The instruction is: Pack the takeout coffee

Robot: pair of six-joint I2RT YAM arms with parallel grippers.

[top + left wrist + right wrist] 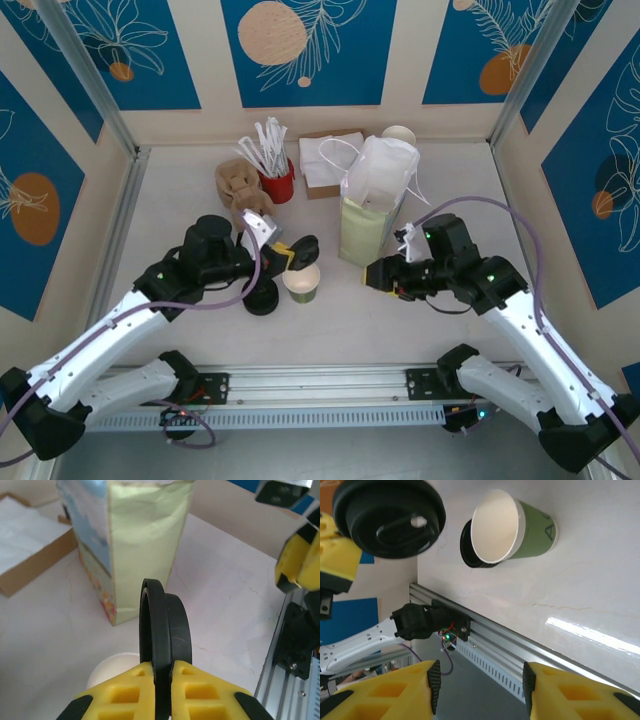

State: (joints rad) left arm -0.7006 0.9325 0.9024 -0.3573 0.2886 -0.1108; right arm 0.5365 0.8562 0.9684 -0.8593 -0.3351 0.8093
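1 open-topped cup (301,283), 1 paper bag (362,235); left gripper (156,669) tight around 1 black lid (177,630), right gripper (480,680) half open.

Small open paper cup (301,283) stands mid-table, with a low pile of black plastic lids (262,298) just beside it on the left. Behind and above the cup hangs the left gripper (290,256), clamping a round black plastic lid (303,248) on edge. To the cup's right lies the right gripper (376,276), with a tall paper bag (372,220) behind it.
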